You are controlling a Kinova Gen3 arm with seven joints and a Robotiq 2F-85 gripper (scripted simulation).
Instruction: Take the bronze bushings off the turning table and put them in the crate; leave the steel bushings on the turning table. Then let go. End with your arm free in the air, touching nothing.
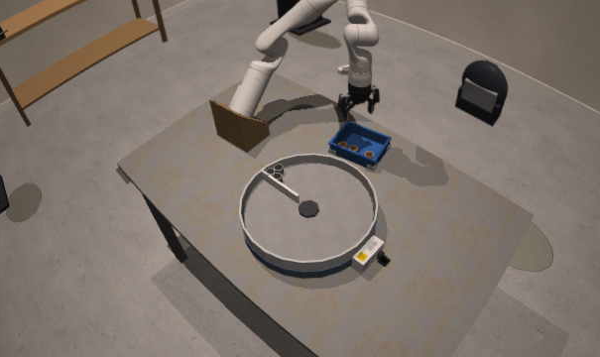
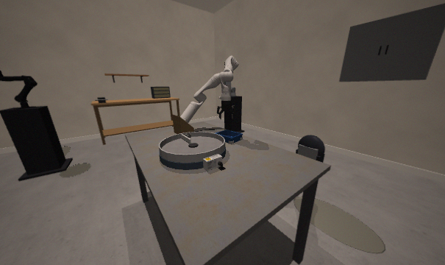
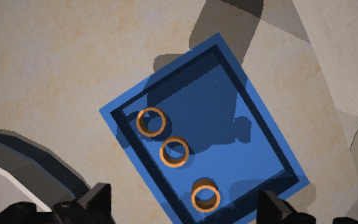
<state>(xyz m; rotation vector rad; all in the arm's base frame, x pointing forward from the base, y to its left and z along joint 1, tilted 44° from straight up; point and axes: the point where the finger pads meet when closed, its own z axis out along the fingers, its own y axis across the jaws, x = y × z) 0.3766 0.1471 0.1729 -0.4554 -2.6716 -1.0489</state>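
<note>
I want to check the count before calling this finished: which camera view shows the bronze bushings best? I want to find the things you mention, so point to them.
The wrist view: it looks down into the blue crate (image 1: 374, 150) (image 2: 234, 138) (image 3: 260, 155), and three bronze bushings (image 1: 353, 148) (image 3: 163, 152) stand out separately. The top view shows all three, only smaller; in the exterior view, I cannot make them out.

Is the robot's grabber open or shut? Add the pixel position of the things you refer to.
Open: the gripper (image 1: 359, 105) (image 2: 226, 112) (image 3: 184, 204) has its two fingers spread wide, with nothing between them, up above the blue crate (image 1: 333, 144) (image 2: 240, 138) (image 3: 260, 92).
</note>
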